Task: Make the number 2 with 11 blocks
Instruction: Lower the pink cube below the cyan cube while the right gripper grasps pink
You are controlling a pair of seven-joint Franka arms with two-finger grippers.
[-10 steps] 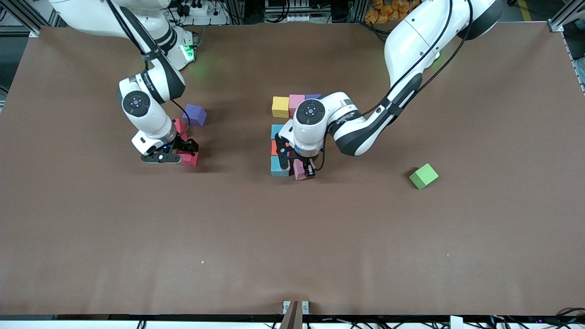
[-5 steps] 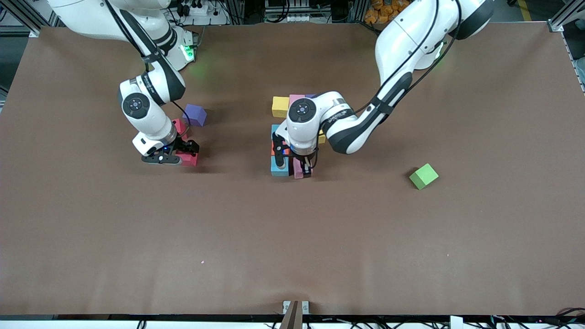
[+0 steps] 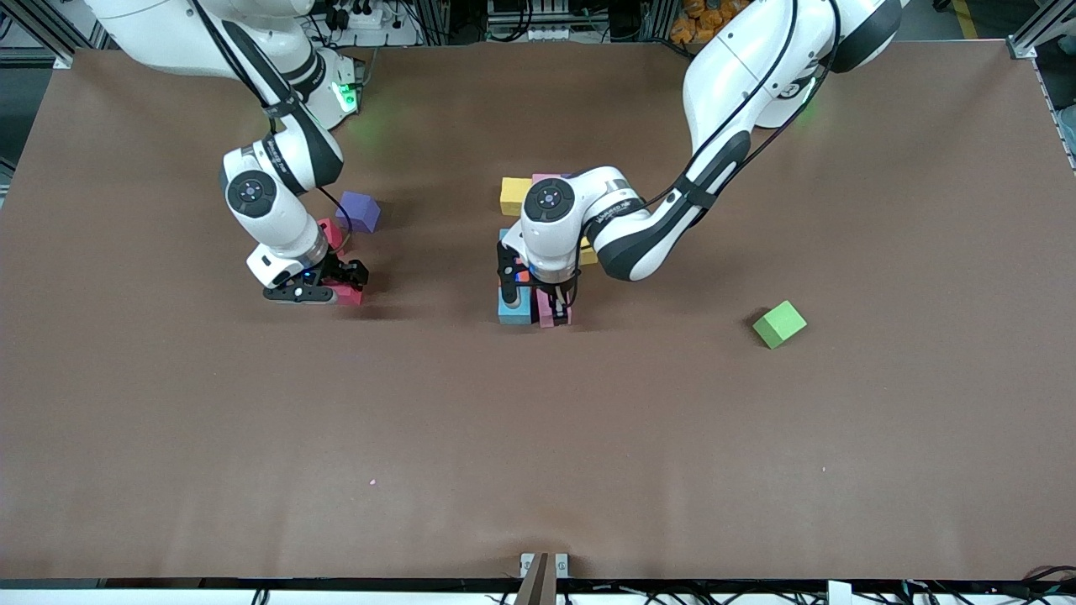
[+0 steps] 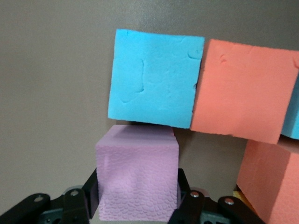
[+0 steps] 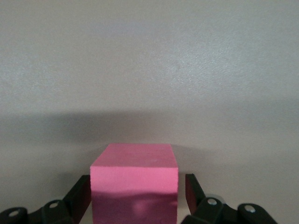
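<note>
Now pink cube between left gripper fingers, close to blue cube

The front camera looks down from high across the worktop toward both arm bases; each wrist camera sits close behind its own jaws. The left wrist view shares the blue cube with the front view; the right shares the pink cube.

Surface: plain matte brown. Blocks near the left claw: light blue, orange, pale pink with a scaly dimpled texture; yellow at the top. Block at the right claw: hot pink, smooth. Loose cubes: purple, green. Arms white with black joints; claws black.
</note>
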